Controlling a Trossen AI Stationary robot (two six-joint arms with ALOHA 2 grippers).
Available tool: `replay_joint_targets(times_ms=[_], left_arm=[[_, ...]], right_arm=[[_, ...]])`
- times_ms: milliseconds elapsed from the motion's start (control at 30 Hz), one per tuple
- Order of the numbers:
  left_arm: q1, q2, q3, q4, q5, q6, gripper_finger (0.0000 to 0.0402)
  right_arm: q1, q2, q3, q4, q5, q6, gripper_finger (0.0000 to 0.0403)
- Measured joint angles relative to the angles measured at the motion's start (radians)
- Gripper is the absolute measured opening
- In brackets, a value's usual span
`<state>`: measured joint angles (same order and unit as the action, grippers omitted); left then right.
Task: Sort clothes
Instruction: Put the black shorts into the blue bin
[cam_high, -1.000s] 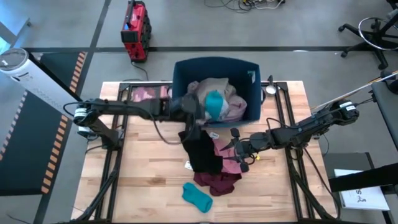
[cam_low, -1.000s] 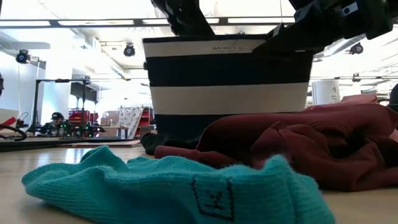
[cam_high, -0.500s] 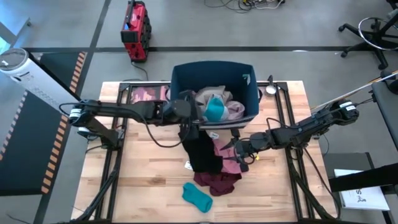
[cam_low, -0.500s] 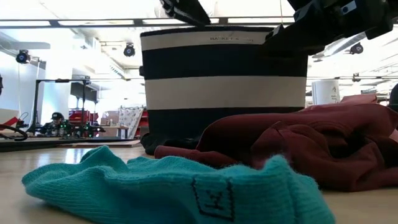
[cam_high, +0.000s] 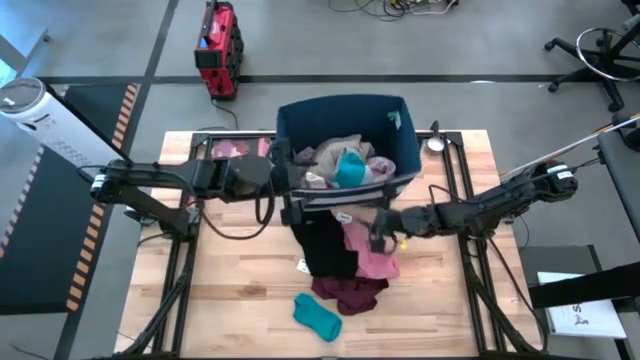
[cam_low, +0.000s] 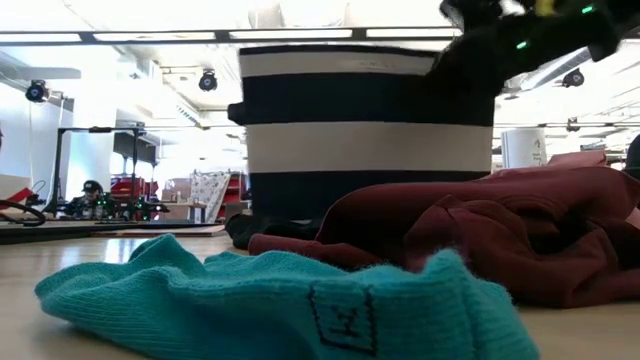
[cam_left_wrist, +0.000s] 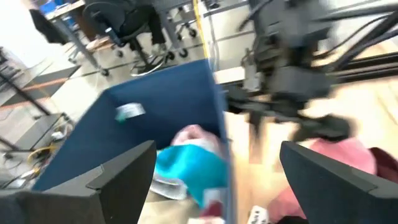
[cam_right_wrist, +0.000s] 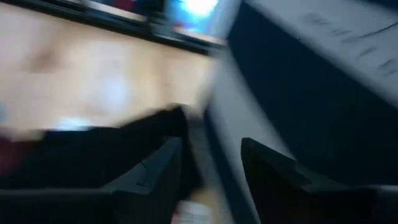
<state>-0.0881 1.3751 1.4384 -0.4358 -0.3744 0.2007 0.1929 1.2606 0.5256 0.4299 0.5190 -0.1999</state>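
The dark blue bin (cam_high: 340, 104) stands at the table's far middle, and its white-striped near wall (cam_high: 340, 205) shows. It holds beige (cam_high: 335, 148), teal (cam_high: 348, 168) and pale pink pieces. In front of it lie a black garment (cam_high: 322, 245), a pink one (cam_high: 372, 258), a maroon one (cam_high: 350, 292) and a teal piece (cam_high: 317, 317). My left gripper (cam_high: 285, 185) is open at the bin's near left corner, and the wrist view (cam_left_wrist: 217, 149) shows the bin's wall (cam_left_wrist: 155, 124) between its fingers. My right gripper (cam_high: 378, 228) is partly open and closing over the pink garment, close to the bin's near wall (cam_right_wrist: 311, 93). My left gripper stands open astride the bin's near wall at its left corner. I cannot tell whether a finger touches the wall. My right gripper hangs beside the bin's near wall, over the black garment (cam_right_wrist: 93, 149) and the pink one. I cannot tell whether it touches any of them.
Black frame rails run along the table's left and right sides. A pink piece (cam_high: 235, 150) lies at the far left of the table. A small white tag (cam_high: 300, 265) lies beside the black garment. A red device (cam_high: 218, 45) stands on the floor beyond the table.
My left gripper has risen at the bin's near left corner. The bin has shifted, and its striped near wall now shows from above. My right gripper has gone a little toward the bin.
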Motion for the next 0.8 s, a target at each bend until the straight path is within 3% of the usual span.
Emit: replay_joint_targets(times_ms=[133, 333, 500, 567, 733, 800], left_arm=[[-0.032, 0.0, -0.002, -0.007, -0.001, -0.009, 0.0331], [-0.06, 0.002, -0.069, 0.006, -0.001, -0.044, 0.0331], [-0.077, -0.011, -0.174, 0.055, -0.002, -0.084, 0.0331], [-0.085, -0.017, -0.224, 0.101, -0.001, -0.099, 0.0331], [-0.12, -0.048, -0.327, 0.17, -0.001, -0.151, 0.0331], [-0.138, -0.068, -0.364, 0.186, -0.001, -0.182, 0.0331]], right_arm=[[-0.08, 0.0, 0.008, 0.01, 0.014, 0.004, 0.0107], [-0.169, 0.076, 0.019, 0.134, -0.186, -0.004, 0.0016], [-0.194, 0.234, 0.102, 0.195, -0.195, -0.089, 0.0007], [-0.201, 0.307, 0.168, 0.198, -0.175, -0.109, 0.0003], [-0.218, 0.44, 0.291, 0.196, 0.053, -0.136, 0.0], [-0.227, 0.453, 0.306, 0.196, 0.083, -0.142, 0.0]])
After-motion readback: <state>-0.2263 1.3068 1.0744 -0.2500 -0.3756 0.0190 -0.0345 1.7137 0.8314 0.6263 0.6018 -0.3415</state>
